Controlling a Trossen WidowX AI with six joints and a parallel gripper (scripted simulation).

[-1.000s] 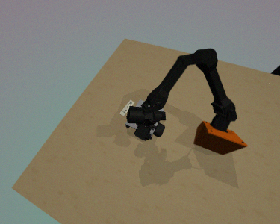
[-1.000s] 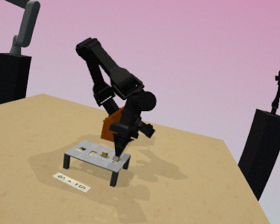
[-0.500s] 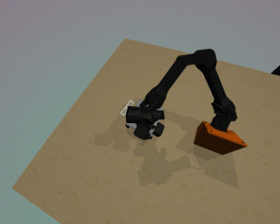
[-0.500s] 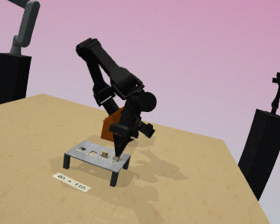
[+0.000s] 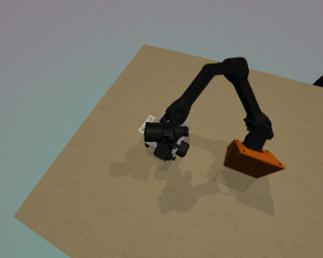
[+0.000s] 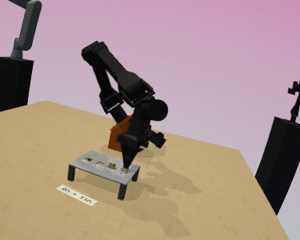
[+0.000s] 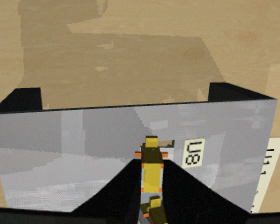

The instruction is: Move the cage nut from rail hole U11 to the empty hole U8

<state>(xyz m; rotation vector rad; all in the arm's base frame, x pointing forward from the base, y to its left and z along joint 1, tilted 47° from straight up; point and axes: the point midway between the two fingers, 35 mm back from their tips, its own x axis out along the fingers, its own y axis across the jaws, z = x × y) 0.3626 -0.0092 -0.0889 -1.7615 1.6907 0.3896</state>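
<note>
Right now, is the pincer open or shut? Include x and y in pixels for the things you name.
The pincer [image 5: 169, 155] [image 6: 126, 168] [image 7: 151, 167] is shut on a yellow cage nut [image 6: 125, 170] [image 7: 152, 177], with a black finger against each side.

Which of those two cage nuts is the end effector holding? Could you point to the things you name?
The held nut [image 6: 126, 170] [image 7: 151, 178] is the one beside the U8 label [image 7: 194, 152]; the other nut [image 6: 112, 165] [image 7: 156, 212] sits outside the grip.
</note>
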